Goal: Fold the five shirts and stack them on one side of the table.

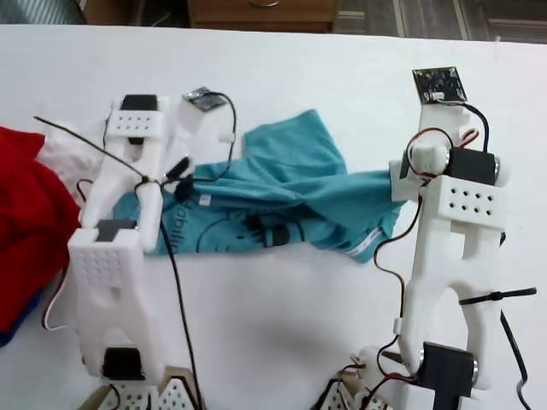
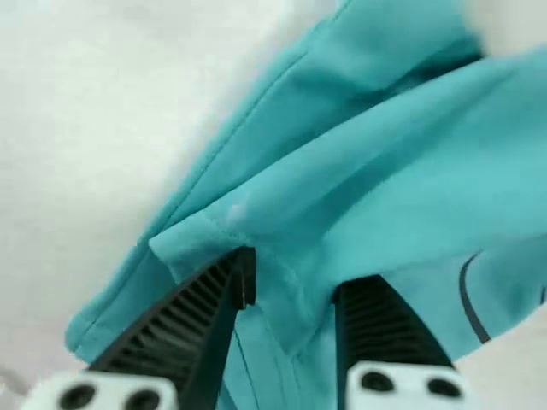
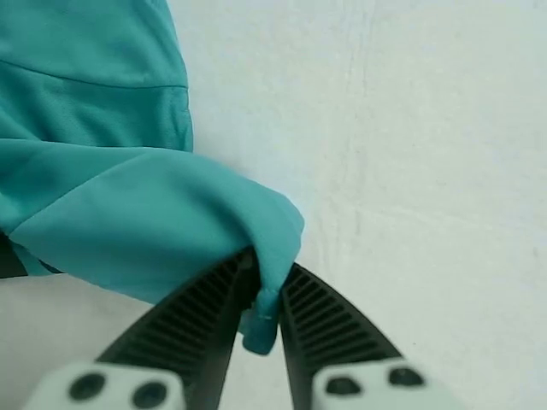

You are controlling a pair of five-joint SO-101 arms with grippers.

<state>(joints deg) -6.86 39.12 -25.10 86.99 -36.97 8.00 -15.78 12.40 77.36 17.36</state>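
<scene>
Your right gripper point(image 3: 267, 282) is clamped on a bunched edge of the teal shirt point(image 1: 291, 175), which lies crumpled in the middle of the table point(image 1: 282, 316). Your left gripper point(image 2: 291, 286) leans low over the shirt's other end, jaws apart astride a fold.

The red cloth point(image 1: 26, 222) was cut off by the high view's left edge, as was a blue scrap point(image 1: 7, 331) below it (too little showed to tell what it was). The left arm point(image 1: 120, 248) covered part of the dark print on the teal shirt point(image 1: 291, 184).
</scene>
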